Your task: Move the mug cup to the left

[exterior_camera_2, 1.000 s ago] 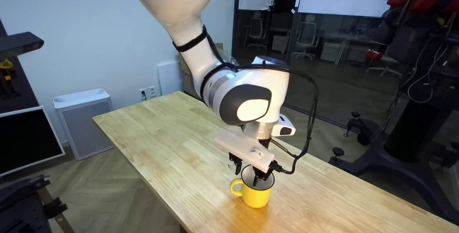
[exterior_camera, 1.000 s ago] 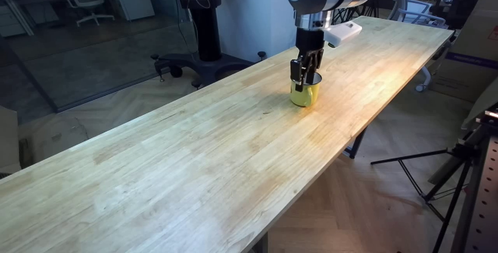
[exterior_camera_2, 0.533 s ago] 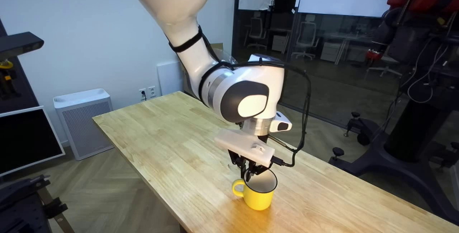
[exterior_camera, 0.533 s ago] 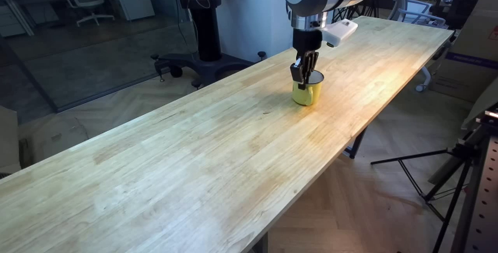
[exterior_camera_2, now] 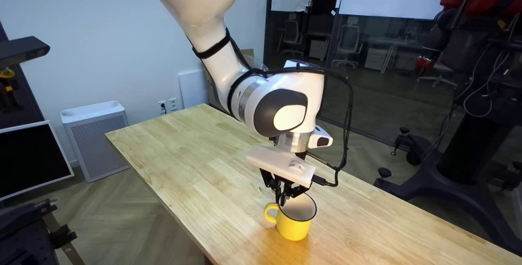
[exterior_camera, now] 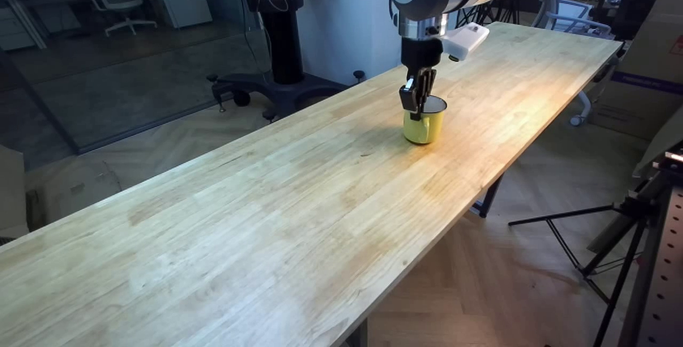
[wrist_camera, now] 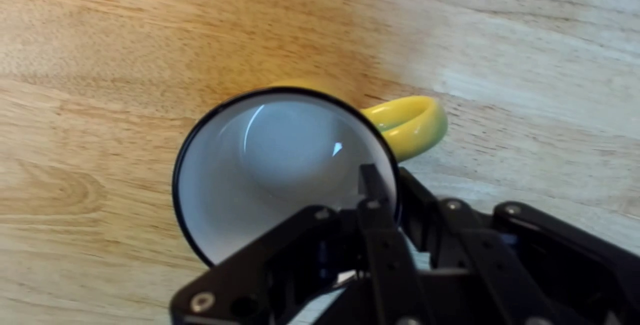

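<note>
The mug cup (exterior_camera: 435,127), yellow with a dark rim and a white inside, stands on the long wooden table (exterior_camera: 256,203). In the wrist view its round mouth fills the middle, and the handle (wrist_camera: 422,137) points to the right. My gripper (wrist_camera: 389,180) is shut on the mug's wall near the handle. One finger reaches inside the mug, the other lies against the outside. In both exterior views the gripper (exterior_camera_2: 280,199) comes down onto the rim on the handle's side. The mug (exterior_camera_2: 294,228) has not left the tabletop.
Beyond the table's far edge stands a dark wheeled base (exterior_camera: 283,88). A black tripod (exterior_camera: 621,240) is past the near edge. An air purifier (exterior_camera_2: 98,140) and a screen (exterior_camera_2: 32,159) sit on the floor away from the table.
The gripper's fingers have come together on the mug's wall and sit nearer the handle side. The mug has shifted slightly to the right in both exterior views.
</note>
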Robot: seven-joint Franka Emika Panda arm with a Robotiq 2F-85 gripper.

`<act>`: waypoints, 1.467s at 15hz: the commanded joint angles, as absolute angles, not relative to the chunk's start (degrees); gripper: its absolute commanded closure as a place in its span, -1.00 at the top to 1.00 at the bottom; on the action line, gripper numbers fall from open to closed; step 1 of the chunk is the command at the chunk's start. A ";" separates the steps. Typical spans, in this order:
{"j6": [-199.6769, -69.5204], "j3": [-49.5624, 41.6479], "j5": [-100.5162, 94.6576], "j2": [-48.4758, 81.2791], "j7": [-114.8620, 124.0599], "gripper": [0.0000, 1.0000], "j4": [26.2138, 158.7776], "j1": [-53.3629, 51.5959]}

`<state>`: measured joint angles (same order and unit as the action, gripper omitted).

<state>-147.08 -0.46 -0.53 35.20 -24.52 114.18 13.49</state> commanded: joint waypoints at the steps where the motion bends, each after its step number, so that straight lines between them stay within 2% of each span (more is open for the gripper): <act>1: -146.94 -0.07 -0.97 35.21 -24.21 -0.94 114.08 13.89; 6: -145.37 -0.43 -1.29 36.05 -23.33 -0.94 111.31 13.26; 15: -134.31 0.37 -4.78 40.95 -21.30 -0.94 100.65 6.30; 22: -134.68 0.83 -8.09 46.07 -18.44 -0.94 92.85 0.59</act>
